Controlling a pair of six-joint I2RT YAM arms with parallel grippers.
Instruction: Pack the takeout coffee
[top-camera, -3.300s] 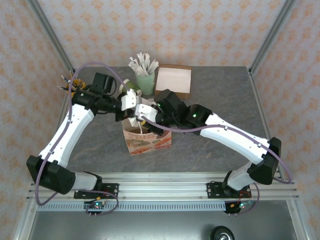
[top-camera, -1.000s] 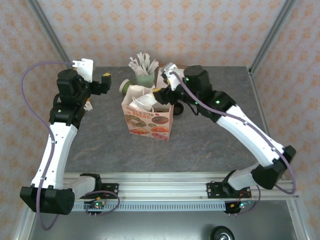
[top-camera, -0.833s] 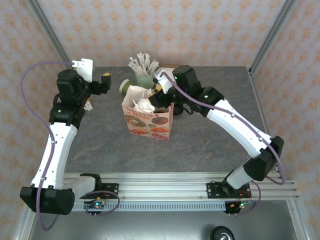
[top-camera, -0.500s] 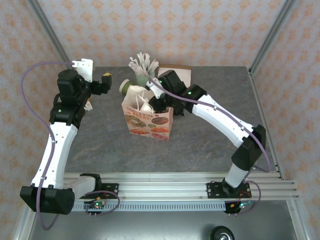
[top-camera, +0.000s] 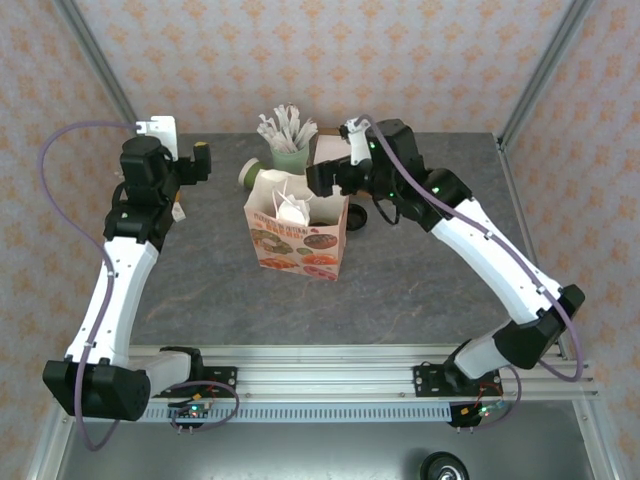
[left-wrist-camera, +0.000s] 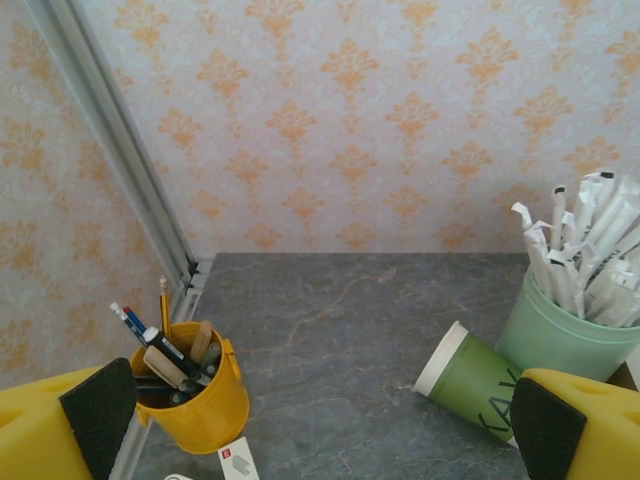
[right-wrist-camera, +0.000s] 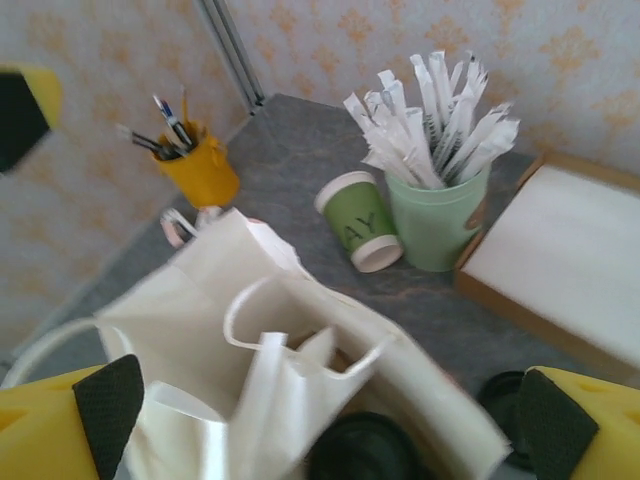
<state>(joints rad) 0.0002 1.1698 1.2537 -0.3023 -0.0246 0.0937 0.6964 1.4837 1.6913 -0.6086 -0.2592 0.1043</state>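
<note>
Left pincer (left-wrist-camera: 322, 420): spread wide, holding nothing, raised above the far-left corner of the counter (top-camera: 420, 290). It looks out over the yellow pen pot (left-wrist-camera: 190, 400).

Lidless dark green cup (left-wrist-camera: 470, 380): on its side, just beside the pale green cup of wrapped sticks (left-wrist-camera: 560, 335). Neither belongs to this job.

Paper bag (top-camera: 297, 240): upright at mid-counter, mouth open, white handles (right-wrist-camera: 262, 312) flopped across the opening.

Takeout coffee (right-wrist-camera: 362, 442): a blurred dark round lid low inside the bag, toward its right side. Judged to be the cup, already seated.

Right pincer (right-wrist-camera: 330, 415): spread wide above the bag mouth, gripping nothing.

Loose black lid (right-wrist-camera: 505, 395): on the counter just right of the bag, with the shallow brown box (right-wrist-camera: 570, 260) behind it.

Step in hand, as judged: clear the right arm from the bag.
- Lift straight up and keep the jaws wide.
- Keep both fingers off the handle loops, since a snag would tip the bag and the cup.
- Swing sideways only once above the rim.
- Left arm need not move.
</note>
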